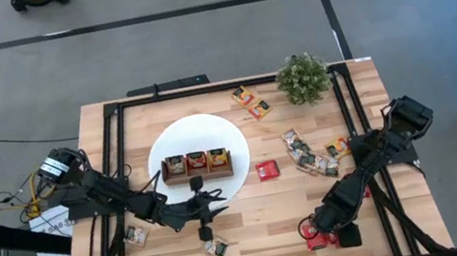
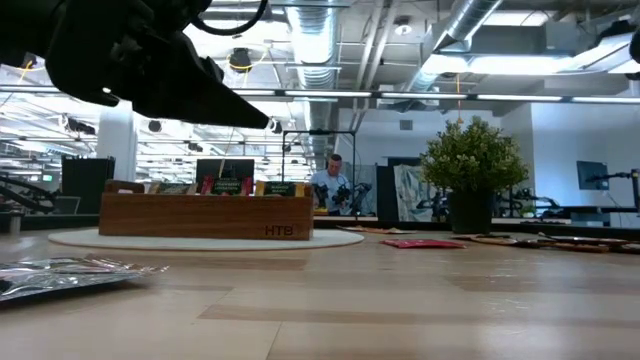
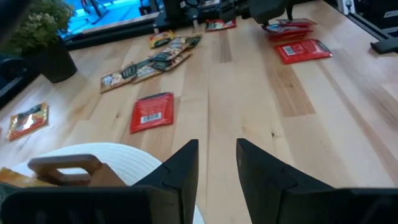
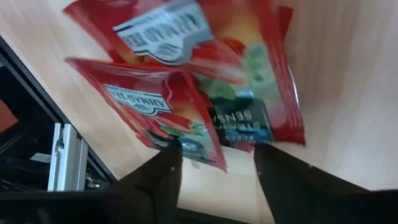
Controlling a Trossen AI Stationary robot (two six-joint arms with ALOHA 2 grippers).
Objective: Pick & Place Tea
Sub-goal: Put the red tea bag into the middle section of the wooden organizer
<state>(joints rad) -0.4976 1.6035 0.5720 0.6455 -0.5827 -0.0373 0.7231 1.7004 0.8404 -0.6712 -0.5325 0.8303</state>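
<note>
High view: right gripper (image 1: 312,228) sat low over overlapping red foil tea sachets (image 1: 321,240) at the table's near-right edge; left gripper (image 1: 220,203) hovered beside the white disc (image 1: 197,133).
Right wrist view: jaws spread, straddling the sachets' (image 4: 205,106) edge, nothing pinched.
Left wrist view: fingers (image 3: 180,177) slightly apart, empty.
Risk: overlap could mean grabbing two, or one slipping.

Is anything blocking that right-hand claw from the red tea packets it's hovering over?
Nothing visible. The right gripper hangs directly over the overlapping red sachets near the table's front right edge, its fingers apart with the sachets' edge between. The black frame rail runs beside the sachets, not across them.
</note>
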